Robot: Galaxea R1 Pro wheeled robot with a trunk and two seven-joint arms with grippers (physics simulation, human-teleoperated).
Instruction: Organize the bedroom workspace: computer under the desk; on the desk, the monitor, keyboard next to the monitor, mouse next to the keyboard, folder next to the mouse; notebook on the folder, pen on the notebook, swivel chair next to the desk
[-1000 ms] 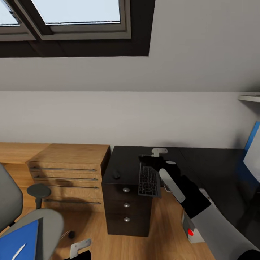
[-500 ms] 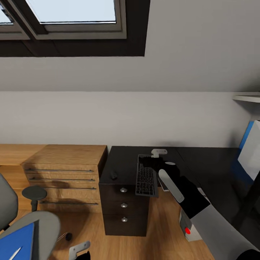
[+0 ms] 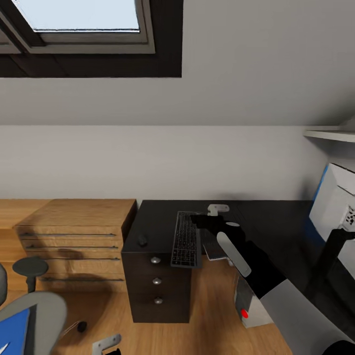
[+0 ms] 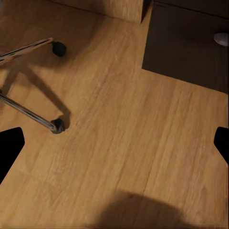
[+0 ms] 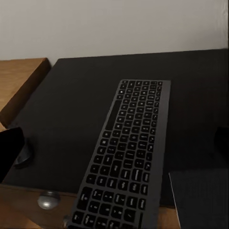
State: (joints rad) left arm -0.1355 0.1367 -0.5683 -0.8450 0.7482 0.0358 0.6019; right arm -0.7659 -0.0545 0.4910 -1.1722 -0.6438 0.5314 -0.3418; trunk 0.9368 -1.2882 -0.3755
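Note:
The dark keyboard (image 3: 186, 239) (image 5: 126, 152) lies on the black desk (image 3: 276, 222), its near end overhanging the front edge. The mouse (image 3: 142, 240) (image 5: 22, 155) sits to its left. A thin grey notebook (image 3: 213, 250) (image 5: 200, 198) rests at the desk edge to the keyboard's right. My right gripper (image 3: 209, 219) (image 5: 114, 148) hovers open just above the keyboard's far right part. The monitor (image 3: 335, 209) stands at the right. Below the desk sits the computer (image 3: 246, 305). The swivel chair (image 3: 42, 310) holds the blue folder (image 3: 12, 330) and the pen (image 3: 4, 348). My left gripper (image 3: 108, 342) (image 4: 114, 143) hangs open over the floor.
A black drawer unit (image 3: 155, 283) stands under the desk's left end, and a light-wood drawer unit (image 3: 74, 231) is beside it. A white wall shelf (image 3: 330, 134) juts out at the right. The chair's metal legs and castors (image 4: 52, 125) spread over the wood floor.
The head view has swung to the right, bringing the monitor in and pushing the chair toward the edge. The right gripper has shifted right relative to the keyboard, which stays on the desk.

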